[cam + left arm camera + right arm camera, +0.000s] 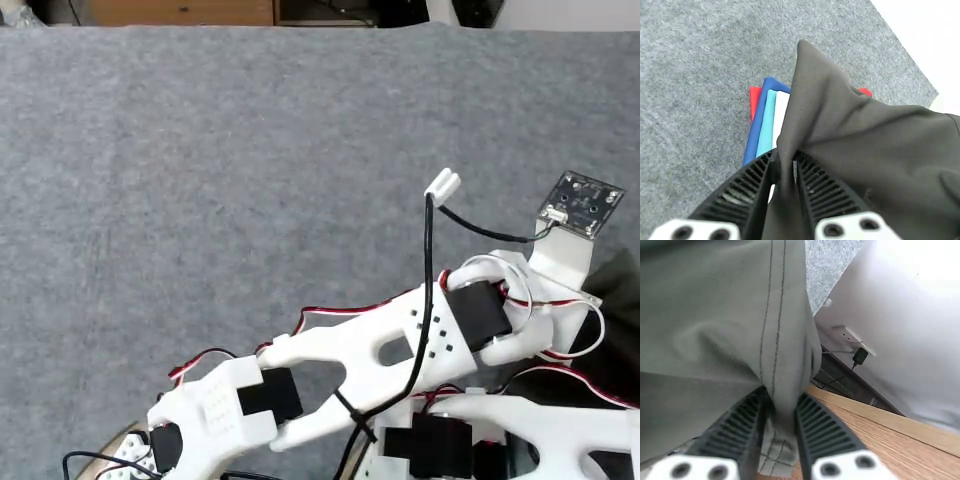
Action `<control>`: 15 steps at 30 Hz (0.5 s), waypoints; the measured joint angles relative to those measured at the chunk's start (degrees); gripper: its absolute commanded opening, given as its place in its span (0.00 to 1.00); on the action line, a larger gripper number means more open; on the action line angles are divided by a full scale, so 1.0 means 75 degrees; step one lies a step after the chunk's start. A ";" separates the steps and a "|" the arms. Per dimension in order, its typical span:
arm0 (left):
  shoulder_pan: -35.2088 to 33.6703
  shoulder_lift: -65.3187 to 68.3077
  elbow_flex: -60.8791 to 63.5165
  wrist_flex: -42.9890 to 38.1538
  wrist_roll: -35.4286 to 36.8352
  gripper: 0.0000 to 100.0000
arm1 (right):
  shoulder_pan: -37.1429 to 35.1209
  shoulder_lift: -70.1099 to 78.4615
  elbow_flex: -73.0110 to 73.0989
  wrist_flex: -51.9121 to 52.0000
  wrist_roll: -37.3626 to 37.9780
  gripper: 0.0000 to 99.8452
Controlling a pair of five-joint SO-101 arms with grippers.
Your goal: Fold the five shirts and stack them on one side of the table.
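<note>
A grey felt cover [200, 180] lies over your table, its nap faintly streaked. Past the table's far edge you see a brown wooden cabinet front [180, 10], and by the far right corner a strip of white wall [570, 12]. In your right wrist view, a white wall socket [852, 335] holds a black plug [860, 356]; its cable runs toward a dark recess [840, 375] beside a light wooden board [900, 440]. The light on the wall is bright and even.
</note>
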 measured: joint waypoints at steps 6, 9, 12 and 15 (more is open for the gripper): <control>0.0000 0.0000 0.0000 0.0000 0.0000 0.02 | 0.0000 0.0000 0.0000 0.0000 0.0000 0.15; 0.0000 0.0000 0.0000 0.0000 0.0000 0.11 | 0.0012 0.0000 0.0000 0.0000 0.0000 0.20; -0.0012 0.0000 0.0000 0.0000 0.0117 0.19 | 0.0012 0.0000 0.0000 0.0000 0.0000 0.21; -0.0012 0.0000 0.0000 0.0000 0.0668 0.20 | 0.0012 0.0000 0.0000 0.0000 0.0000 0.21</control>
